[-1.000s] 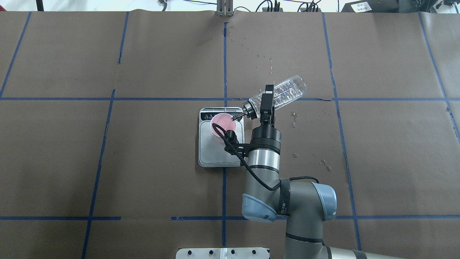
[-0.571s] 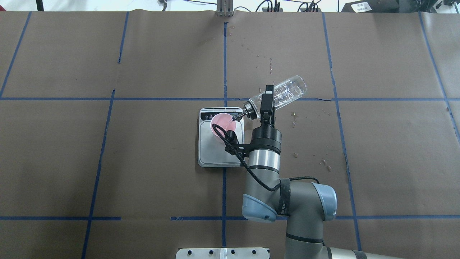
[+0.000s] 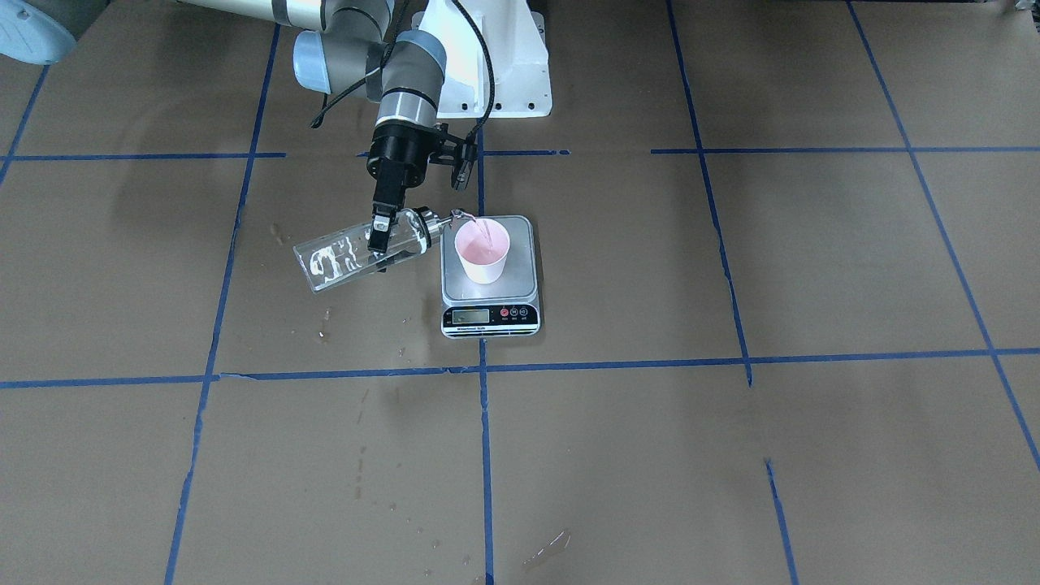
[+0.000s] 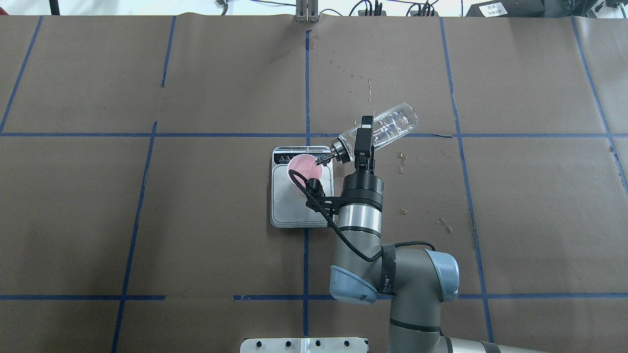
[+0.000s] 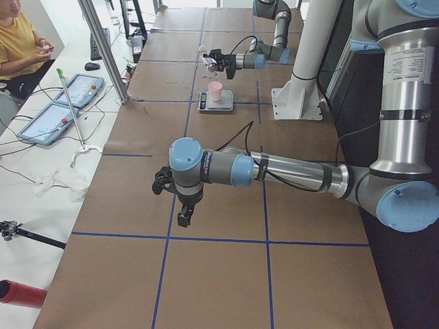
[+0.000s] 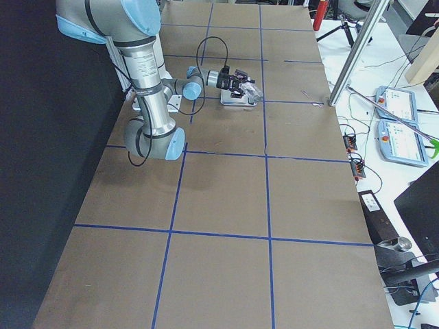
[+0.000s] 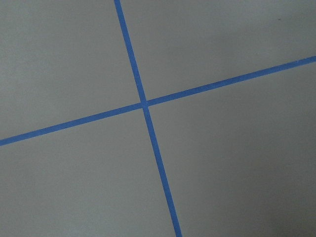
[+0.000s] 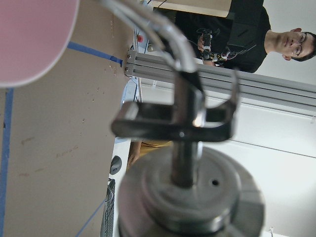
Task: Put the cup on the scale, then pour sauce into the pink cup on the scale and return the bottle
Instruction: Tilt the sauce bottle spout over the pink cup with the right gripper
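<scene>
Bottle tipped toward cup
Right pincer clamps the bottle crosswise; its long axis slopes down to the cup at the pincer's left.

Pink cup upright on steel scale; clear glass bottle tilted, spout over cup's rim.

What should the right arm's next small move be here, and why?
Probably roll the wrist back to lift the spout while it is above the pink cup. The right gripper holds the glass bottle tipped, a thin stream runs into the cup on the scale, and spilled drops already dot the paper.
</scene>
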`<state>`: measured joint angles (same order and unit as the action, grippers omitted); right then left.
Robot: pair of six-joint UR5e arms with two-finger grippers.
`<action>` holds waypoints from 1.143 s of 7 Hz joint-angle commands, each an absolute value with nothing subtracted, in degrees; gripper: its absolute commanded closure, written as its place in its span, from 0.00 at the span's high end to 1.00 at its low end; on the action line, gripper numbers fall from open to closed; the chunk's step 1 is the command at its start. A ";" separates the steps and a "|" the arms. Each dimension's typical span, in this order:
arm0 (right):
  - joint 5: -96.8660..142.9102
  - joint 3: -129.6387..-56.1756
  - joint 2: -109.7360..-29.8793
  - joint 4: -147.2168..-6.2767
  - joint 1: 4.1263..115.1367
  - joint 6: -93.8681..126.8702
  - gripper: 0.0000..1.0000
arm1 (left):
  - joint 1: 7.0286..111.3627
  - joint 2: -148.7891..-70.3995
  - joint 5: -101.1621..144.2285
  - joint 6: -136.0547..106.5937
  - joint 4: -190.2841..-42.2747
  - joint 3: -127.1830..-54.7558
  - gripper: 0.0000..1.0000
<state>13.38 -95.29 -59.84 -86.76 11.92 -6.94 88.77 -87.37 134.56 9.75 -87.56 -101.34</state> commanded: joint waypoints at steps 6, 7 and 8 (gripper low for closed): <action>13.71 -95.88 -59.68 -86.14 12.13 -6.51 0.00 | 88.77 -86.92 134.56 9.76 -87.63 -101.34 1.00; 14.32 -96.24 -59.59 -85.70 12.30 -5.63 0.00 | 88.77 -86.92 134.56 9.76 -87.63 -101.34 1.00; 16.59 -96.59 -59.85 -80.91 12.65 -4.41 0.00 | 88.77 -86.92 134.56 9.76 -87.63 -101.42 1.00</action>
